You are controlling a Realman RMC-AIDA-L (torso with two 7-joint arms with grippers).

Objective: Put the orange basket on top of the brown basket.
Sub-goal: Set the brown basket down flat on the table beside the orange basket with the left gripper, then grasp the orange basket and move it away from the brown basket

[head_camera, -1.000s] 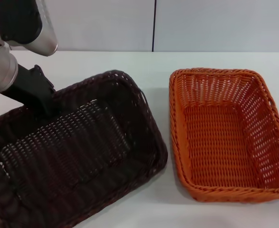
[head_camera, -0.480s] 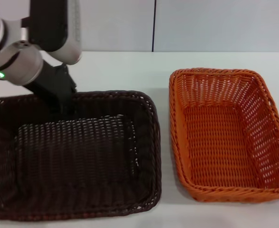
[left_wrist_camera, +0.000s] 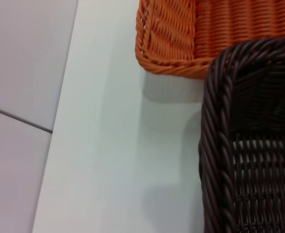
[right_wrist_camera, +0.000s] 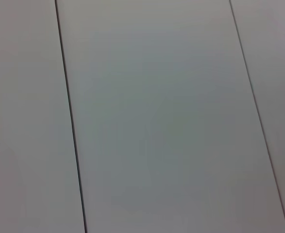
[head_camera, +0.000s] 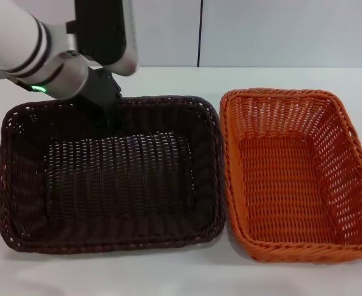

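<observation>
Two baskets sit side by side: brown basket (head_camera: 110,172) at 9 o'clock, orange basket (head_camera: 295,172) at 3. Left gripper (head_camera: 106,108) is at the brown one's far rim, its grip hidden; stacking hasn't begun. Next, the orange one needs lifting.

Lab-like bench: white table (head_camera: 168,80), panelled wall (head_camera: 261,31) (plain grey).

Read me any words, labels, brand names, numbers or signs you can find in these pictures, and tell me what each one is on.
None: no readable text anywhere.
The orange basket and the brown basket carry no label.
The left arm shows black bands and a green light, no writing.
The right wrist view shows only blank panels.
</observation>
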